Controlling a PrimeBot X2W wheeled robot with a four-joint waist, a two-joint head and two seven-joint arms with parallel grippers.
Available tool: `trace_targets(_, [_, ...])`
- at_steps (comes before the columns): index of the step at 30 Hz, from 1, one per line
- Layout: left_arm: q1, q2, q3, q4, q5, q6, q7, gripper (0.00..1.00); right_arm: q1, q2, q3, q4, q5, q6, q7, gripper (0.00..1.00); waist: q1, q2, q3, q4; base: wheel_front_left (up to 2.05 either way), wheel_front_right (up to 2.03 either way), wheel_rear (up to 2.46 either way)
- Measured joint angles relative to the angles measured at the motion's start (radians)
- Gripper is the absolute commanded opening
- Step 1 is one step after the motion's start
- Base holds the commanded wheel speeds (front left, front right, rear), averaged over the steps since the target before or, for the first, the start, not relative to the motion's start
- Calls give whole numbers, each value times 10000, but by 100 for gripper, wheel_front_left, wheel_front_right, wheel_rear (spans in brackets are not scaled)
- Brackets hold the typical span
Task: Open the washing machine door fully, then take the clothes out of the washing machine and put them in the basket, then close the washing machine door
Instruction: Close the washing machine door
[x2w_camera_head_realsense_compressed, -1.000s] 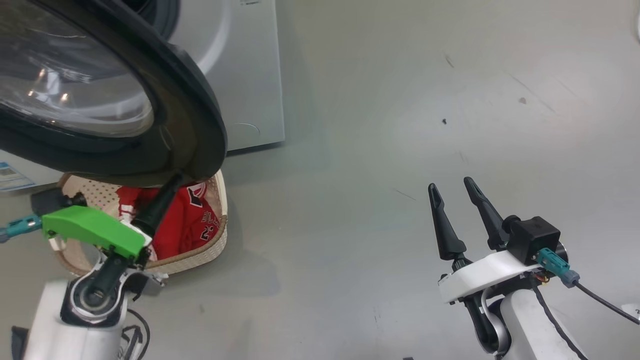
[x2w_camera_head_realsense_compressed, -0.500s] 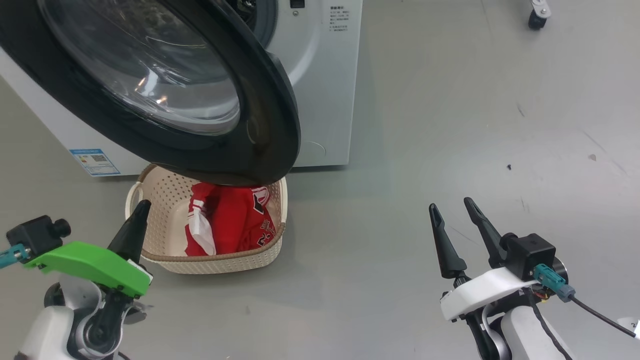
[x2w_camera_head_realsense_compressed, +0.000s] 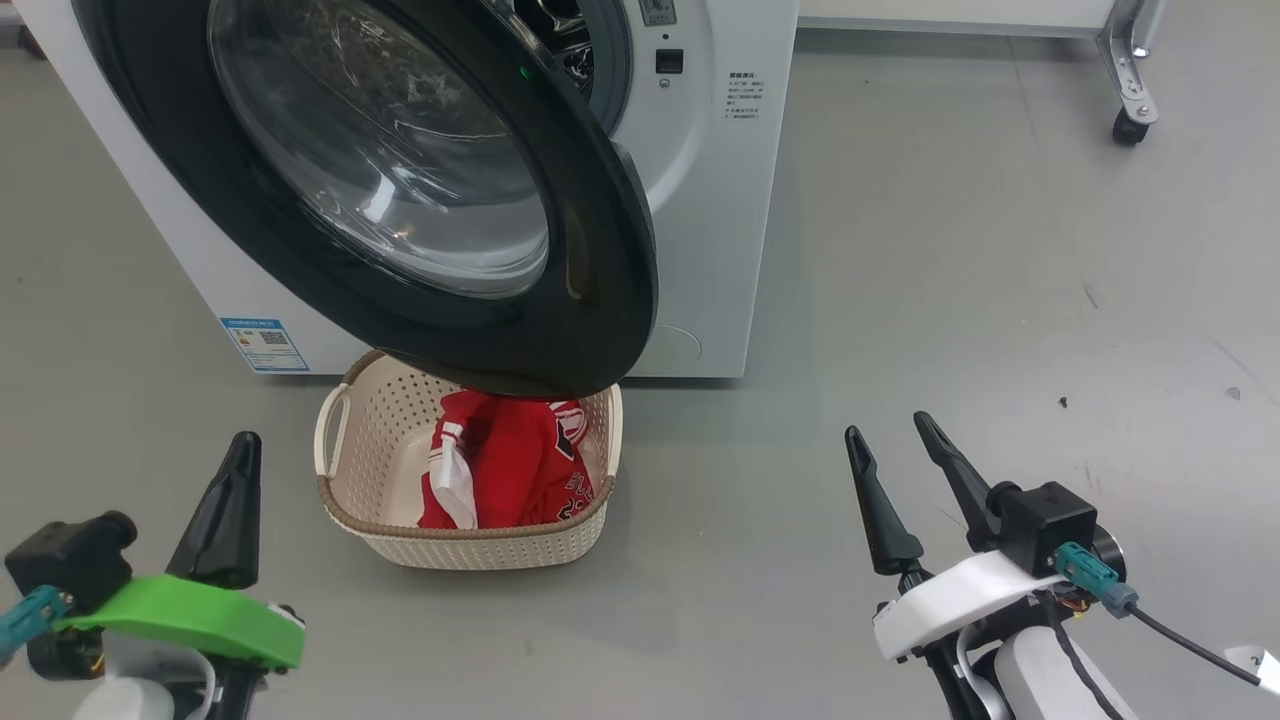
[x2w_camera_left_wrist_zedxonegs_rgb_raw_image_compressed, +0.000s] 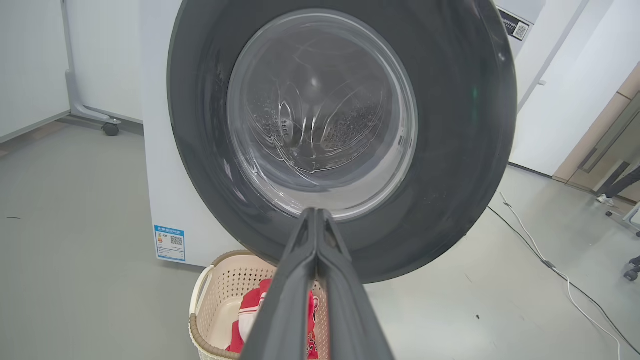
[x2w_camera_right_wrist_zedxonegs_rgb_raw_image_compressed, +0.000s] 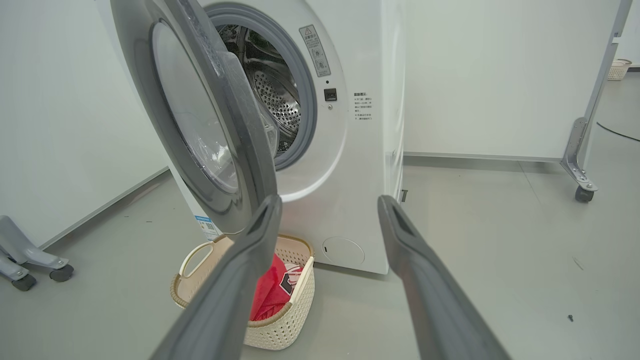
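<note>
On floor (x2w_camera_head_realsense_compressed: 900, 250) right in front of washing machine (x2w_camera_head_realsense_compressed: 720, 230) sits basket (x2w_camera_head_realsense_compressed: 480, 550) w/ clothes (x2w_camera_head_realsense_compressed: 510, 465) in it. The washing machine door (x2w_camera_head_realsense_compressed: 590, 200) hangs open, btm edge above basket's rear.

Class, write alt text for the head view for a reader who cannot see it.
The black-rimmed washing machine door stands part open above a cream basket holding red clothes. Nearer the camera, the left gripper is shut and the right gripper open, both empty.
</note>
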Motion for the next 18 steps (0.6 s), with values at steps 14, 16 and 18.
trace_targets(14, [400,-54,-343,-25,1912,466,-1060,100,106,0,-121,-107,4,0,0,100,0,0,119,-87,0,0,0])
trace_targets(16, [447,-98,-401,-25,2025,466,-1062,100,106,0,-146,-109,4,0,0,100,-1,0,121,-97,0,0,0])
trace_targets(18, [485,-148,-497,-31,2132,466,-1064,100,106,0,-169,-109,4,0,0,100,0,0,113,-105,0,0,0])
